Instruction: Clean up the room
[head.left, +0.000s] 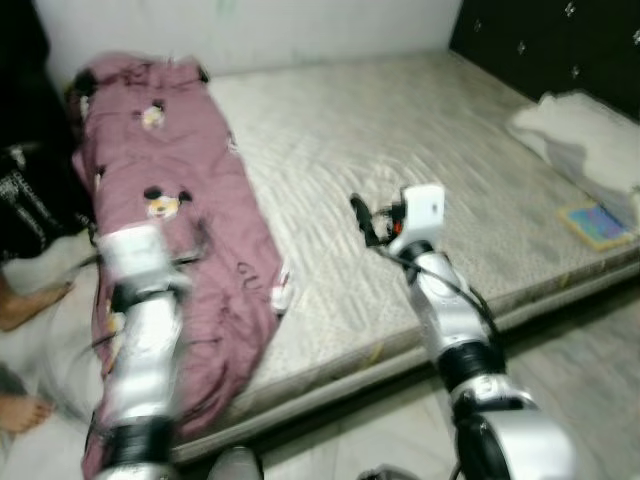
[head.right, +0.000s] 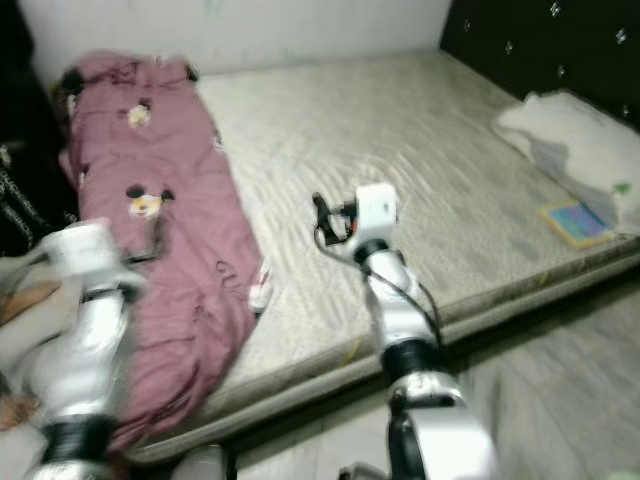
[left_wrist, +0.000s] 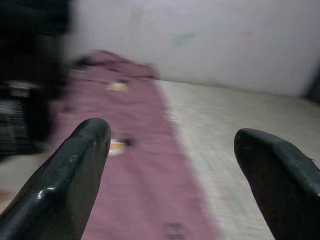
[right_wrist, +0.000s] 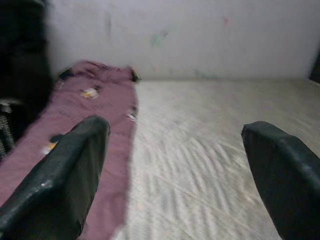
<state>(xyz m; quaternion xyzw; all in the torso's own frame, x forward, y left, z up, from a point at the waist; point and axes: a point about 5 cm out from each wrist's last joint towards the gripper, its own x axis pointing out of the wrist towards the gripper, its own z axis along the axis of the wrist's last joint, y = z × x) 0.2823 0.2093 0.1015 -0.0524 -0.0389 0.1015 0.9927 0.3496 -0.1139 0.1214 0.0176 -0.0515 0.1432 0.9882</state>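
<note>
I have both arms raised over the bed (head.left: 420, 130), a bare pale mattress running from the white wall toward me. A mauve blanket (head.left: 190, 220) with small cartoon prints lies in a long strip along the bed's left side, its near end hanging over the mattress edge toward the floor. My left claw (left_wrist: 170, 165) hovers above that blanket with its fingers spread wide and nothing between them; the left wrist view looks straight down the purple strip to the wall. My right claw (right_wrist: 175, 170) sits over the bare middle of the mattress, just right of the blanket's edge, also spread wide and empty. The left arm is blurred in the head views. At the far right of the bed, near the dark headboard (head.left: 560, 40), lies a white pillow (head.left: 590, 140), and just beside it a small colourful book (head.left: 597, 222) close to the mattress edge. At the left edge a person's bare feet (head.left: 30, 305) rest on the floor beside the bed
</note>
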